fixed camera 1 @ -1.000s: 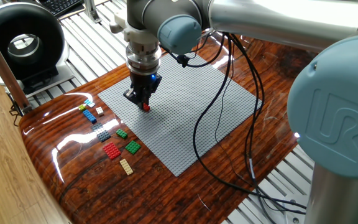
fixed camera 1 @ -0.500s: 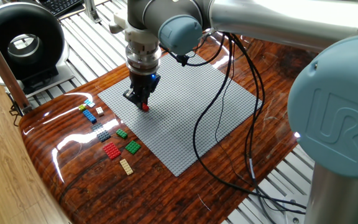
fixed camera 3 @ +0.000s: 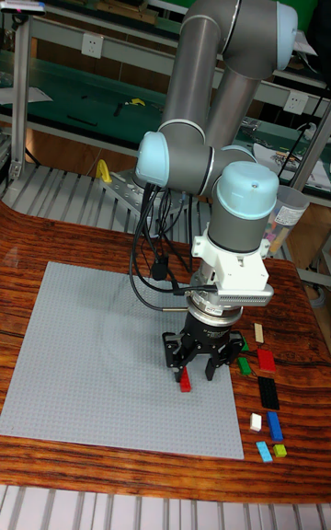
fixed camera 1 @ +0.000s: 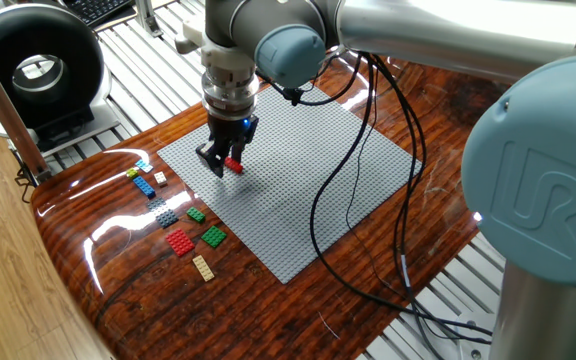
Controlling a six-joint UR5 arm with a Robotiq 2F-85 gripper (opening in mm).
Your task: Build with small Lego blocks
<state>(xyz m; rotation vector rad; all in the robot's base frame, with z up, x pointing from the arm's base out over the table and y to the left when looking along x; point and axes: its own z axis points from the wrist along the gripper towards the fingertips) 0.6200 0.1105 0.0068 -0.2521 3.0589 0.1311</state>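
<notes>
My gripper (fixed camera 1: 223, 158) hangs low over the left part of the grey studded baseplate (fixed camera 1: 308, 190), its fingers spread open. A small red brick (fixed camera 1: 233, 165) clings to the right finger, just above the baseplate; in the tall fixed view the same red brick (fixed camera 3: 186, 381) shows at the open gripper (fixed camera 3: 204, 362). Several other small Lego blocks lie loose on the wood left of the plate: blue (fixed camera 1: 145, 187), grey (fixed camera 1: 164, 214), green (fixed camera 1: 213, 236), red (fixed camera 1: 179, 242), tan (fixed camera 1: 203, 267).
A black round device (fixed camera 1: 36, 70) stands at the back left beyond the table edge. Black cables (fixed camera 1: 368, 200) drape from the arm across the baseplate's right half. The wooden tabletop (fixed camera 1: 118, 290) curves off at the front left.
The gripper was shut on the red brick; now its fingers have spread apart and the brick still clings to the right one. The arm has barely shifted.
</notes>
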